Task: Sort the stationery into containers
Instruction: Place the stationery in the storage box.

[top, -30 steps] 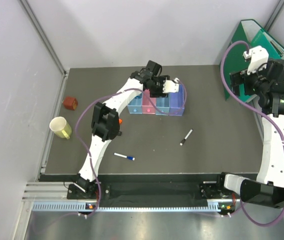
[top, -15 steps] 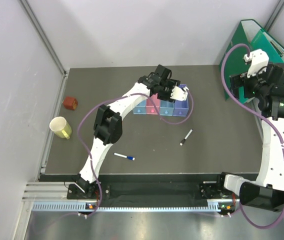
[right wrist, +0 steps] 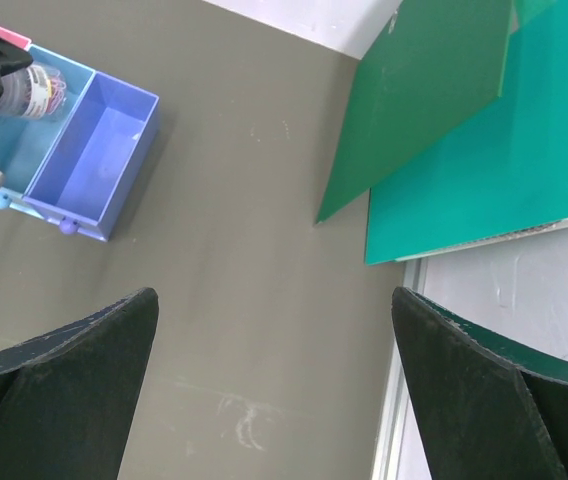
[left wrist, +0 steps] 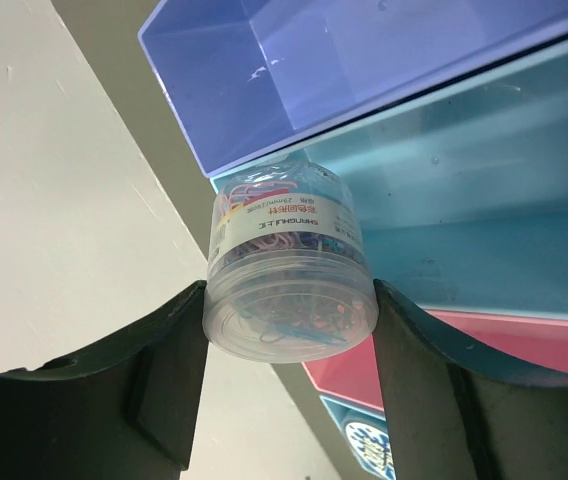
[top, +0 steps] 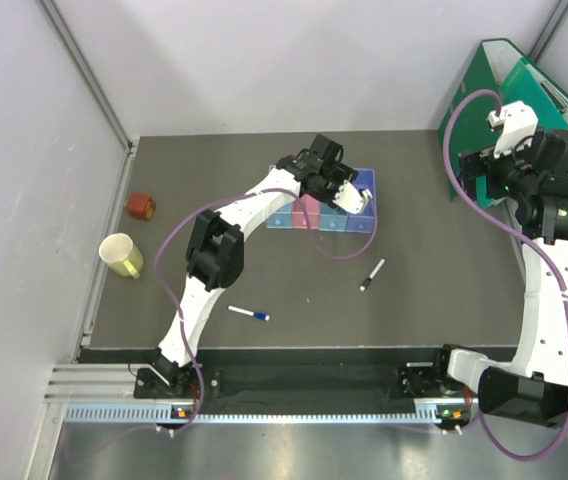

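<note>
So, w/ left pincer [left wrist: 289, 312] clenched on the clear paper-clip tub [left wrist: 286, 265], we held it over the lt-blue bin [left wrist: 494, 190] just beside the purple-blue bin [left wrist: 364, 60], prob. for dropping in; right pincer [right wrist: 274, 300] gaped released, well apart from that bin.

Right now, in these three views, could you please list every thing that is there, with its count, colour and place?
paper clip tub: 1, clear with coloured clips, over the bins, between the left tool's fingers
bins: 4 joined in a row, one purple-blue, two light blue, one pink, far middle of table
pen: 1, white with blue cap, near left
marker: 1, black and white, nearer than the bins
small block: 1, red-brown, left edge
cup: 1, pale yellow, left edge
folders: green, count unclear, far right corner
table: 1, dark grey
left tool: 1, shut on the tub
right tool: 1, open, empty, near the folders
</note>
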You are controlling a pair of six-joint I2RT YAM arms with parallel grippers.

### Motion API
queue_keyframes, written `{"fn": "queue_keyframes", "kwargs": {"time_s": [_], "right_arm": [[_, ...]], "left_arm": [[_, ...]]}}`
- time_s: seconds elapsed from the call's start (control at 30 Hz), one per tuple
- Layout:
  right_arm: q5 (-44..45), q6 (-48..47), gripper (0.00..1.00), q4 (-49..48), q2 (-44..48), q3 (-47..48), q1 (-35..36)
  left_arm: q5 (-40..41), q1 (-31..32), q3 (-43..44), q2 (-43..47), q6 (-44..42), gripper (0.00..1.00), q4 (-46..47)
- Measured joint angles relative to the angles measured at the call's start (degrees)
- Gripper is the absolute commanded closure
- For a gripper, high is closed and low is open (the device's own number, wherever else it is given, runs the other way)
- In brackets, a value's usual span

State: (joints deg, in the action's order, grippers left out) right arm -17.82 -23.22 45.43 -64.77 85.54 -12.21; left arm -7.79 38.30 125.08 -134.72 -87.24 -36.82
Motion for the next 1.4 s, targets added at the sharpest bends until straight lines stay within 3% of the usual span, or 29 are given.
{"fn": "queue_keyframes", "kwargs": {"time_s": [0.37,0.53,0.97,1.4], "right_arm": [[-0.7,0.5,0.0,-0.5,1.3,-0.8,-0.3],[-1.1,0.6,0.0,-1.0,1.8,-1.6,-0.5],[-2.0,1.4,0.0,-1.3,1.9,-2.3,-0.9],[-2.9,2.0,0.0,-1.3,1.9,-2.3,-1.2]], "left_arm": [[1.6,0.7,-0.7,0.0,-9.8,0.97,-1.8],[1.9,0.8,-0.5,0.0,-12.2,0.77,-4.0],[4.5,0.9,-0.4,0.0,-13.7,0.51,-4.1],[4.8,1.2,-0.5,0.0,-15.4,0.39,-4.6]]}}
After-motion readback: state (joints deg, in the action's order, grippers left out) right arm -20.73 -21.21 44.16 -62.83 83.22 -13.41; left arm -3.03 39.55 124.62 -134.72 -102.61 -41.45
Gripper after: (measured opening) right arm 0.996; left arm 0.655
